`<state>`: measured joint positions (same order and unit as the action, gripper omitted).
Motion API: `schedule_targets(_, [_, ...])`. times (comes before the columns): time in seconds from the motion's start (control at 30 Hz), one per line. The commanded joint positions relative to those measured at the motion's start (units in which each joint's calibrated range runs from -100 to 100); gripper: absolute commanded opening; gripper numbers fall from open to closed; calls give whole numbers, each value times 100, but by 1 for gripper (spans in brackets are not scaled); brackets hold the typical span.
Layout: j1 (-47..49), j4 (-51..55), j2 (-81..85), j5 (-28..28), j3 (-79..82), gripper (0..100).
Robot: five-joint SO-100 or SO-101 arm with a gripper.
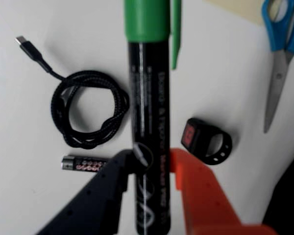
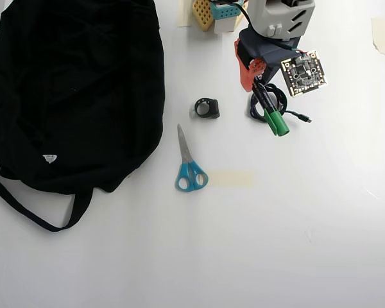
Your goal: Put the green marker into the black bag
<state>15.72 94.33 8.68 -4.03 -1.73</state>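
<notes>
Wrist view: the black-and-orange two-finger gripper (image 1: 152,164) clamps the black-barrelled, green-capped marker (image 1: 149,112) above the white table (image 2: 295,224)'s far edge; the large soft black fabric bag (image 2: 77,90) just shows at the lower-right edge.

table (image 2: 295,244) white | on it: black bag (image 2: 70,83), scissors (image 2: 190,168), cable (image 1: 88,110), battery (image 1: 83,163)
</notes>
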Motion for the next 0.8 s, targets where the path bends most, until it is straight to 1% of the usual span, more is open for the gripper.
schedule_targets(0.0, [-2,-519,817,52,793,2])
schedule_targets(0.23, [-54,-1053,1697,67,1934,2])
schedule_targets(0.37, [-473,-1251,1821,345,2024,5])
schedule_targets(0.43, [-705,-1251,1821,403,2024,5])
schedule_targets(0.7, [-1610,-1699,1713,382,2087,5])
schedule_targets(0.77, [-1774,-1733,1705,366,2087,3])
